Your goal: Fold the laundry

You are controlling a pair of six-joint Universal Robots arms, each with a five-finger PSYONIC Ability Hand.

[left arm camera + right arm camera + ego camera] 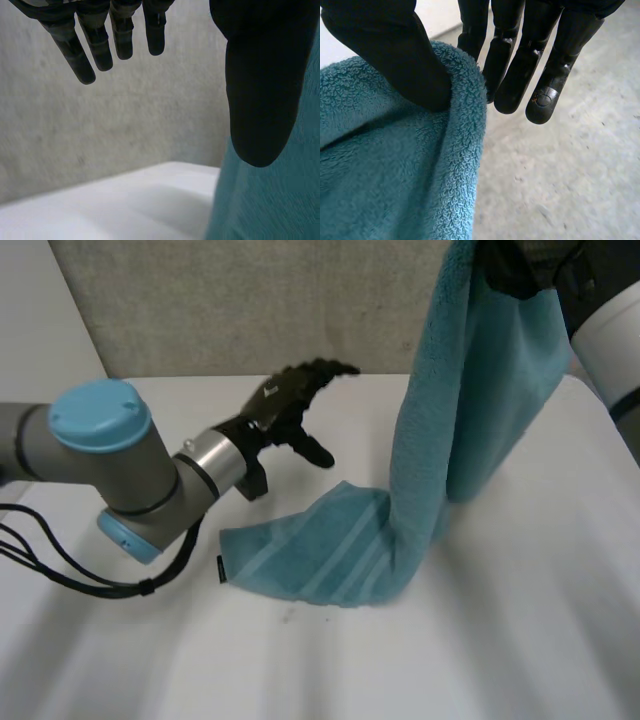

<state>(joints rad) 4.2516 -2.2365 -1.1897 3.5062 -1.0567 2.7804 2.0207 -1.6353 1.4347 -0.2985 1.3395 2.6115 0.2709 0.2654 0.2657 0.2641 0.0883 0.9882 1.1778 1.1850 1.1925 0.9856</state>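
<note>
the robot's right hand (395,50) pinched the top edge of a teal terry-cloth towel (470,390) between its thumb and its fingers (520,65). the thumb pressed into the rolled hem, and the fingers stood straight behind it. the towel was held high over the far right of the white bench (520,640) and hung down in a long, narrow drape, its long axis close to upright. its lower end, banded with paler woven stripes, lay on the bench and trailed toward the left arm, ending at a corner with a small dark tag (220,570).

the left hand (285,405) hovered above the bench with its fingers (100,45) relaxed and spread, grasping nothing. the hanging part of the towel lay on that hand's thumb side, just beside the thumb in the left wrist view and apart from it as far as could be told. the trailing end lay near the left hand, on the robot's side of it, and much nearer to that hand than to the right. on that showing, the next move called for the left hand to take a free corner or edge so the cloth could be spread or doubled. no fold looked made yet.

the head view cut off the right hand's grip, so how much cloth was bunched there was unclear. the towel's other top corner was hidden within the drape.
</note>
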